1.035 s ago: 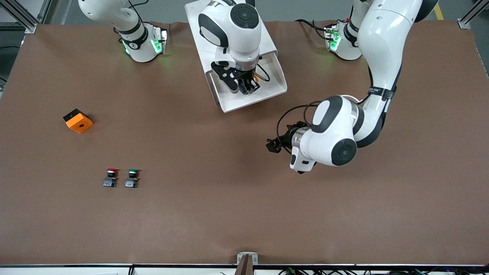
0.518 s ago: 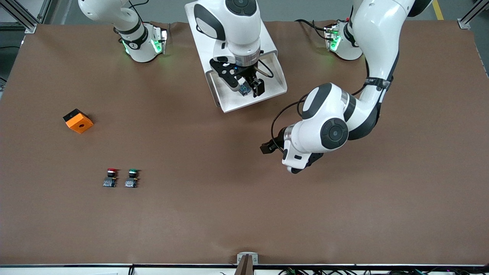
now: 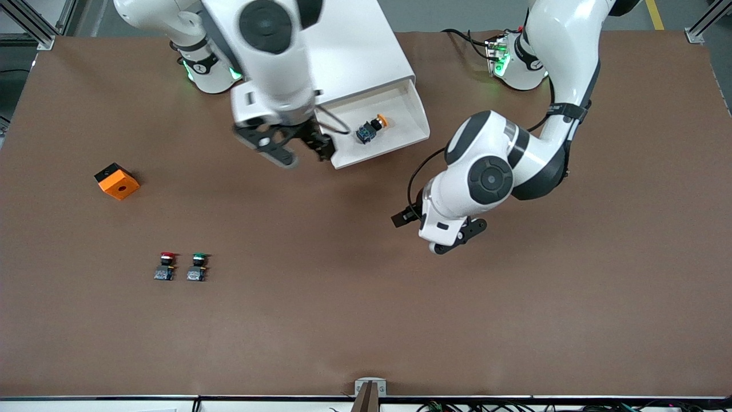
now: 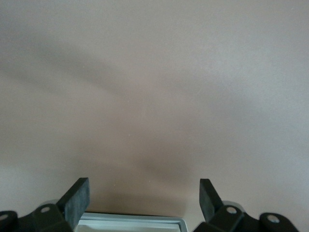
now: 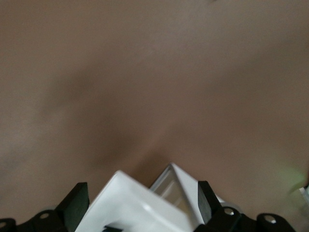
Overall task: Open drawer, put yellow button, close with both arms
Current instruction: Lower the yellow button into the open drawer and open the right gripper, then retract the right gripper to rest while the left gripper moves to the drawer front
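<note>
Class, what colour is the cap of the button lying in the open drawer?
Yellow-orange. The yellow button in the drawer shows best in the front view.

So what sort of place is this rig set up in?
Most likely a robotics lab bench: two white arms bolted to a brown-covered table, aluminium frame posts at its corners, and a few small push buttons laid out.

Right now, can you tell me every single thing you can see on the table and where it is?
Drawer box: one, white, drawer open, between the arm bases.
Yellow button: one, lying in the open drawer.
Red button: one, near the front camera, toward the right arm's end.
Green button: one, beside the red button.
Orange block: one, toward the right arm's end.
Table: one, brown.
Right claw: open, over the drawer's corner.
Left claw: open, over bare table.
</note>
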Motion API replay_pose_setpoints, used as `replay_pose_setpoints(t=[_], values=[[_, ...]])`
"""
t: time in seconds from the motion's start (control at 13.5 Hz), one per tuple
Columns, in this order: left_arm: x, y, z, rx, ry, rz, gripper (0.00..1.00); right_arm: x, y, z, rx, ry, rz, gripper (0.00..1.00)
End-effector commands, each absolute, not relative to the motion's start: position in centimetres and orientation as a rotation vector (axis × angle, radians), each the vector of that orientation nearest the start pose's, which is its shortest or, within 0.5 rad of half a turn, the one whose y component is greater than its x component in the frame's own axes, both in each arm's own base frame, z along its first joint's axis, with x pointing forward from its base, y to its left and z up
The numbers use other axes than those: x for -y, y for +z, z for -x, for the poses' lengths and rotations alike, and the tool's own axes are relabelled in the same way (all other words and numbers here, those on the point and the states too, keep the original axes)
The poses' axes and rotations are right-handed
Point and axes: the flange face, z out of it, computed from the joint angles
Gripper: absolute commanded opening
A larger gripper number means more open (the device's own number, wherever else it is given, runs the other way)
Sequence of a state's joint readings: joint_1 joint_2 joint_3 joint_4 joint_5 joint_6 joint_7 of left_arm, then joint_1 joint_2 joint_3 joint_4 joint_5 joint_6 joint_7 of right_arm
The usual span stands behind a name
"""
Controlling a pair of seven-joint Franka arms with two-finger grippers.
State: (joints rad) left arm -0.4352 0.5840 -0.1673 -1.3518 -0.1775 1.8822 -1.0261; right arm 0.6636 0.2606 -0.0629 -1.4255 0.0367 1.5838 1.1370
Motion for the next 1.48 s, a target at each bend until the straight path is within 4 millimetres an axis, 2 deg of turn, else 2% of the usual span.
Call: replay_pose_setpoints(t=[0.0, 0.07, 0.22, 0.44, 0.67, 0.81, 1.04, 1.26, 1.4], values=[[41.0, 38.8, -57.0, 0.889, 0.246, 3.113, 1.00, -28.7, 56.0, -53.9, -0.724, 0.185, 3.098, 1.00], [41.6, 38.4, -56.3, 0.890, 0.217, 3.090, 1.00, -26.1, 56.2, -55.1, -0.692, 0.176, 3.113, 1.00], [42.4, 38.6, -55.6, 0.873, 0.182, 3.091, 1.00, -21.6, 56.3, -57.0, -0.666, 0.157, 3.136, 1.00], [43.6, 38.6, -53.7, 0.851, 0.101, 3.145, 1.00, -13.3, 56.9, -59.0, -0.541, 0.157, 3.164, 1.00], [45.1, 37.9, -51.4, 0.855, 0.116, 3.125, 1.00, -5.4, 57.1, -60.3, -0.454, 0.169, 3.147, 1.00], [45.8, 37.8, -50.0, 0.846, 0.119, 3.114, 1.00, -1.5, 57.0, -60.5, -0.395, 0.177, 3.144, 1.00], [46.8, 37.6, -48.4, 0.809, 0.124, 3.114, 1.00, 1.7, 56.3, -60.5, -0.319, 0.221, 3.142, 1.00], [48.1, 37.7, -47.1, 0.804, 0.127, 3.115, 1.00, 2.2, 56.1, -59.5, -0.147, 0.334, 3.128, 1.00], [48.8, 37.8, -46.3, 0.786, 0.129, 3.117, 1.00, 2.2, 56.0, -59.1, -0.118, 0.378, 3.123, 1.00]])
